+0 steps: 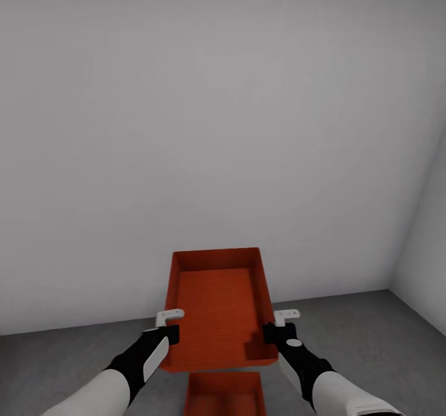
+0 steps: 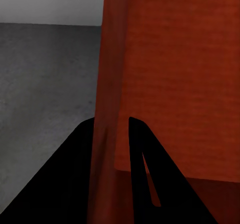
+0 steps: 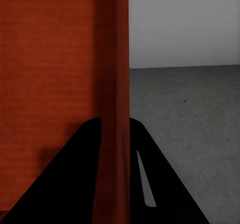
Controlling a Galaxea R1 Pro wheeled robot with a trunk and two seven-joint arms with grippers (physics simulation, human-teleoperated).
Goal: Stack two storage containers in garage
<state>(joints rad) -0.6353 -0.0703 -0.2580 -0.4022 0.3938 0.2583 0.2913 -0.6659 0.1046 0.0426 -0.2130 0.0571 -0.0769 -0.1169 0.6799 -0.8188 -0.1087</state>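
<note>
Bin (image 1: 217, 307) walls are clamped in our left hand (image 1: 166, 328) and right hand (image 1: 277, 326), so next we lower it squarely onto the second bin (image 1: 224, 394) below.

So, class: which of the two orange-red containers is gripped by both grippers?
The upper container, each side wall pinched by the left gripper and right gripper; the lower container sits ungripped.

lower container (image 1: 224, 394) cut off by frame edge, partly hidden under held container (image 1: 218, 304)

White forearms, black wrists, black end effectors
</note>
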